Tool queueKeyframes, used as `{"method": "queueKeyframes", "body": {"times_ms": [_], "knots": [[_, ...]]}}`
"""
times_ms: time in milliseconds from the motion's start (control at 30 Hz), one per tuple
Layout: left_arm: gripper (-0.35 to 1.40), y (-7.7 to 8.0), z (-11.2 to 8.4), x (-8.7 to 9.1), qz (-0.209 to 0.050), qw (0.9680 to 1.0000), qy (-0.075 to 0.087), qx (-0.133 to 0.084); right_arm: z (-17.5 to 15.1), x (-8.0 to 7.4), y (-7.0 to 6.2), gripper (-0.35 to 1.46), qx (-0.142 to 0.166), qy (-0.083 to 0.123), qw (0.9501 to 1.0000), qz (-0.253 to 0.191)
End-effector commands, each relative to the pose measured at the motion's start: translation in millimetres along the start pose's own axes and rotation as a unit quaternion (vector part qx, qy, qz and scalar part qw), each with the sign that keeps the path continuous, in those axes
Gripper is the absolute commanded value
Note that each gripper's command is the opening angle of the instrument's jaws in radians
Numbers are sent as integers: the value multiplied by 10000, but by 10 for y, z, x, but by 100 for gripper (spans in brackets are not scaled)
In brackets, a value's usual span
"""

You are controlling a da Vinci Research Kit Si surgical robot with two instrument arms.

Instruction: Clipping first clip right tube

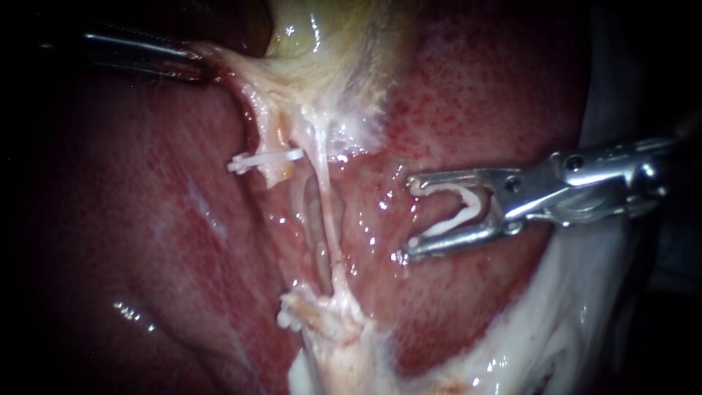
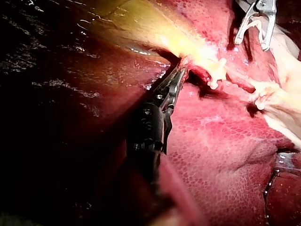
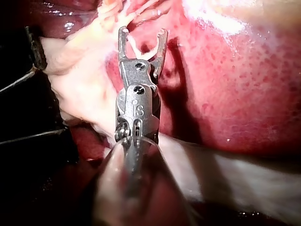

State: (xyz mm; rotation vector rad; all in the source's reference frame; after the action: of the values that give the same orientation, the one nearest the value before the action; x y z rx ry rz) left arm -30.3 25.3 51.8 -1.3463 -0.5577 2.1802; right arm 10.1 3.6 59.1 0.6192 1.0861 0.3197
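At upper left we are gripping the gallbladder [image 1: 307, 29] edge with our left instrument [image 1: 191, 60]. Our right instrument [image 1: 407, 219] is hovering over the liver [image 1: 468, 95], right of the right tube [image 1: 329, 212], its jaws holding a loaded clip [image 1: 468, 208]. A second clip [image 1: 263, 159] is sitting across the left tube [image 1: 267, 139].

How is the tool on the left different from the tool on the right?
The left instrument looks dark and its jaws are squeezed together on pale tissue beside the gallbladder; the right instrument is shiny silver, with jaws spread wide. The left one carries no clip, while the right holds an open white clip. Both are thin metal shafts ending in two small jaws.
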Motion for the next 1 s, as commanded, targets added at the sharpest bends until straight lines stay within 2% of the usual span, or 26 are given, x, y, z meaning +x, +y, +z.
{"method": "queueKeyframes", "body": {"times_ms": [33,233,600,767,1000], "knots": [[-35,0,0,0,-3,10000,-2,0,5,-3,-1,50,7,-18,10000,5],[-35,0,-1,0,-5,10000,-2,4,31,-16,-3,50,116,-42,9999,113],[-35,1,-3,0,-7,10000,-2,6,68,-39,5,50,218,-87,9993,297],[-35,1,-3,0,-8,10000,-2,22,81,-43,7,50,306,-124,9989,341],[-35,1,-3,0,-9,10000,-2,24,101,-45,8,50,509,-75,9977,439]]}}
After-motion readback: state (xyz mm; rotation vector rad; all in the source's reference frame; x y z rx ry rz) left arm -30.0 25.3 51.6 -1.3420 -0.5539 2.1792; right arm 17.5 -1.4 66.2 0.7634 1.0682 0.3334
